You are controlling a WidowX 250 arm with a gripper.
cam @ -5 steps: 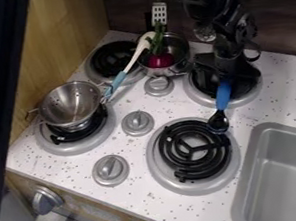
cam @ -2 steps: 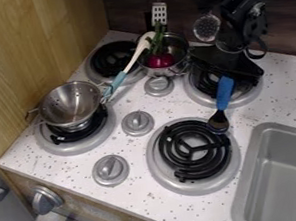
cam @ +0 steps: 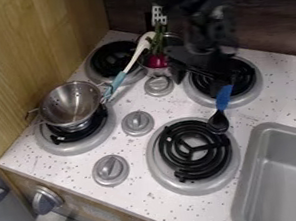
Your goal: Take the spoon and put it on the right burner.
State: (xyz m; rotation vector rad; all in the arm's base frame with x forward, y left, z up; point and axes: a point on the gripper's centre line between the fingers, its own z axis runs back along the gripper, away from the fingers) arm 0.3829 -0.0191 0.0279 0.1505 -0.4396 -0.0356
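The gripper (cam: 203, 72) is low over the back right burner (cam: 251, 73), open, with one finger toward the pot and the other near the spoon's handle end. The spoon (cam: 224, 97) has a blue handle and a dark bowl. Its bowl lies at the upper right edge of the front right burner (cam: 172, 152), and its handle slants up toward the back right burner. The handle's far end is close to the gripper's right side; whether they touch I cannot tell.
A metal colander (cam: 71, 105) sits on the front left burner. Behind it, a pot holds a red vegetable (cam: 157, 61), partly hidden by the arm. A white-and-blue utensil (cam: 125, 72) leans beside the pot. The sink (cam: 285, 167) is at the right; knobs (cam: 137, 123) stand between the burners.
The gripper first opened wider and shifted slightly right, then moved left toward the pot. The spoon's bowl stayed in place; less of its handle end shows now.
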